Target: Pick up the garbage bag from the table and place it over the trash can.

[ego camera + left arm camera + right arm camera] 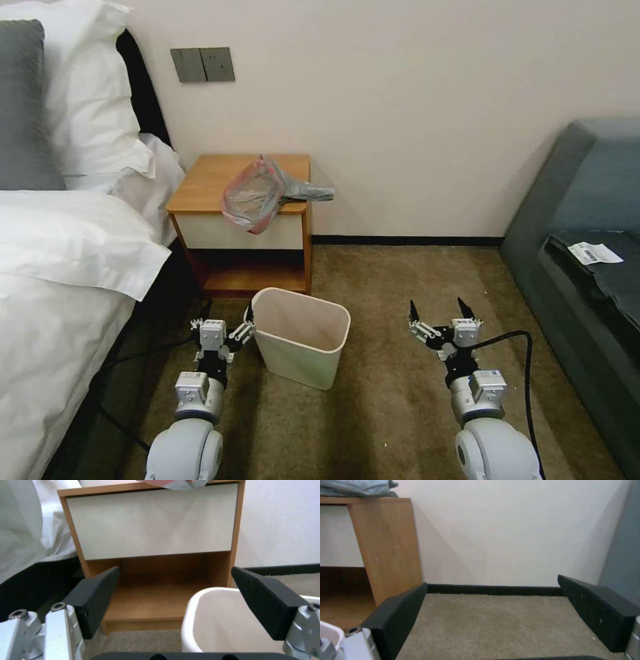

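**A:** Where does your task stand?

**B:** At the very start, by my reading. The garbage bag (pixel 257 192) lies crumpled on the table (pixel 200 183), at about twelve o'clock from your head camera. Its pink-red rim hangs a little over the front edge, above the white drawer, and a grey tail trails off toward the table's three o'clock side. Nothing is touching it. You have the pick and the draping both left to do.

**A:** And the trash can?

**B:** The trash can (pixel 303 335) stands on the carpet in front of the table, mouth up and with no liner in it. It sits just at six o'clock from the table's open lower shelf.

**A:** How are your arms posed?

**B:** Both are low and stretched forward, well below the tabletop. Your left gripper (pixel 223 325) hangs just beside the can at its nine o'clock, one fingertip close to the rim; I can't tell if it touches. Its jaws are spread wide and hold nothing. From its wrist camera you see the drawer front and the can's rim between the pads (pixel 96 600).

**A:** The right one?

**B:** Your right gripper (pixel 440 313) hovers over bare carpet at the can's three o'clock, well apart from it, jaws likewise wide and empty.
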You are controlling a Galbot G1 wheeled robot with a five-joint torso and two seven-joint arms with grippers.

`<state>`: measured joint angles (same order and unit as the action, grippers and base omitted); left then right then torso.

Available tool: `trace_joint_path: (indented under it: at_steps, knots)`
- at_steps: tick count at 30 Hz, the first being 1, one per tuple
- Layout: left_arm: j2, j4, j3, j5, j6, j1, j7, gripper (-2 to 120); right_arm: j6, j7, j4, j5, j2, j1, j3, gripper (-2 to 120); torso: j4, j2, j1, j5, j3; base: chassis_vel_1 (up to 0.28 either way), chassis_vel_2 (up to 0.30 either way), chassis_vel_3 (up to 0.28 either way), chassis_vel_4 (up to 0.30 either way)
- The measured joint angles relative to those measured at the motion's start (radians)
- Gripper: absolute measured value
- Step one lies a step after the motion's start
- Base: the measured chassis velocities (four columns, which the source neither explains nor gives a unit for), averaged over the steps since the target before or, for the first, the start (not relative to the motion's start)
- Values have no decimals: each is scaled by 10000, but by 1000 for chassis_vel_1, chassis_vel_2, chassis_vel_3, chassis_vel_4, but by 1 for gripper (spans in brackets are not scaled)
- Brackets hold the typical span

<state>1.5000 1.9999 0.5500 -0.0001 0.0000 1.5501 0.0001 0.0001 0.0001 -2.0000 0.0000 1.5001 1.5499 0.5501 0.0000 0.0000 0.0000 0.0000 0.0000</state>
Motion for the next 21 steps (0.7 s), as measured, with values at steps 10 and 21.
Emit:
trace_joint_path:
  at_steps: [10, 21]
  knots:
    - [0, 0, 0, 0, 0, 0, 0, 86, 0, 0, 0, -1, 0, 0, 0, 100, 0, 0, 0, 0, 0, 0, 0, 0, 0]
    - [0, 0, -1, 0, 0, 0, 0, 86, 0, 0, 0, -1, 0, 1, 0, 100, 0, 0, 1, 0, 0, 0, 0, 0, 0]
